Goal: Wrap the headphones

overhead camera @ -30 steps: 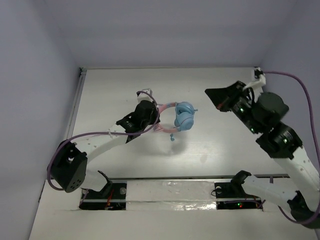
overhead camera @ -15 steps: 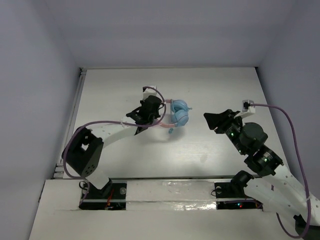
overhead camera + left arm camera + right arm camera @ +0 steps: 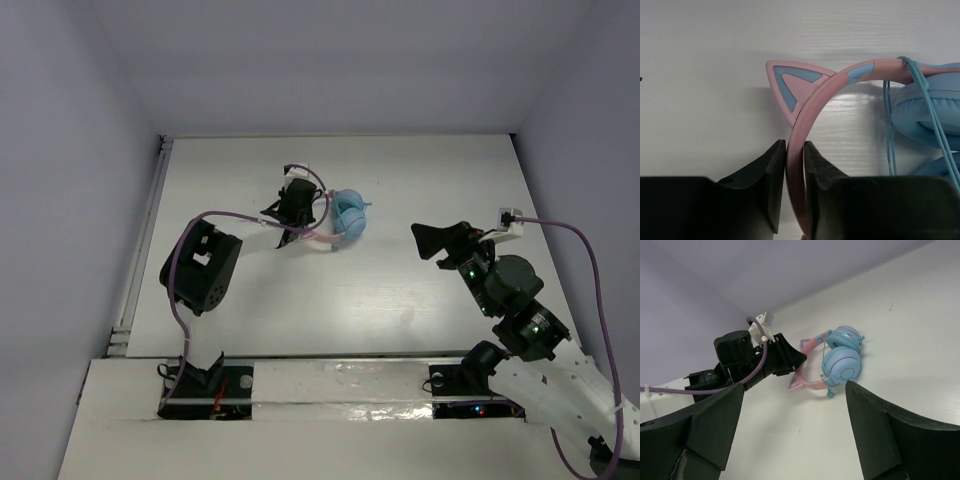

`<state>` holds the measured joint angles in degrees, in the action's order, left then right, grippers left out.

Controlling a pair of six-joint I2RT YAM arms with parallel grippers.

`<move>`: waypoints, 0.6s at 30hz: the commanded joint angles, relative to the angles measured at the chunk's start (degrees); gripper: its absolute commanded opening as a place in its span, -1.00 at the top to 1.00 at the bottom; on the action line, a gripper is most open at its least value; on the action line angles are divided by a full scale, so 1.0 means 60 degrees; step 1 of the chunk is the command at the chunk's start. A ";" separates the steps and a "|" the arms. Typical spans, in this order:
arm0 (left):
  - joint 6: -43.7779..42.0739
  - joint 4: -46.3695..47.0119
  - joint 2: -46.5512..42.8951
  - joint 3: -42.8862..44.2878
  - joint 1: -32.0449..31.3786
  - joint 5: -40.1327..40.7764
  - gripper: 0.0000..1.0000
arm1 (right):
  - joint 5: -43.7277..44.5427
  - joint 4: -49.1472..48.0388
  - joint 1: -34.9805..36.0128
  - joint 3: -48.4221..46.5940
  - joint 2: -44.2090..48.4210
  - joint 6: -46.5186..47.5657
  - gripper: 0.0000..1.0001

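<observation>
Left tool (image 3: 794,165) pinches the smooth, curved pink band of the headphones (image 3: 840,82).

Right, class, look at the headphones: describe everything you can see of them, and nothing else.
The headphones are small and plastic-looking, with two round light blue ear cups close together and a pink headband bearing a pink-and-blue cat ear. A thin light blue cable runs over the headband and across a cup. They appear to rest on the white table, toward its far side, and the left gripper is shut on the headband.
</observation>
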<state>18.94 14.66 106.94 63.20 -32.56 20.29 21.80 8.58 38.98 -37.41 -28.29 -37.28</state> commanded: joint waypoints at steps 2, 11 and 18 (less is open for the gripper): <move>0.0007 0.0985 -0.0113 0.0556 0.0109 -0.0130 0.51 | 0.0380 -0.0434 -0.0037 0.0024 0.0057 0.0031 -0.79; 0.0476 0.0459 -0.1850 0.0307 0.0196 -0.0101 -0.06 | 0.0775 -0.0156 -0.0037 -0.0357 0.0336 -0.0086 -0.99; 0.1047 0.0151 -0.4855 -0.0482 0.0196 -0.0467 -0.49 | 0.1069 -0.0038 -0.0037 -0.1454 0.0453 0.0060 -0.99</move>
<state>22.76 14.59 86.52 62.22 -31.75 18.48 26.02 10.31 38.98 -40.75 -26.61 -37.71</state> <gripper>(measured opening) 0.737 0.994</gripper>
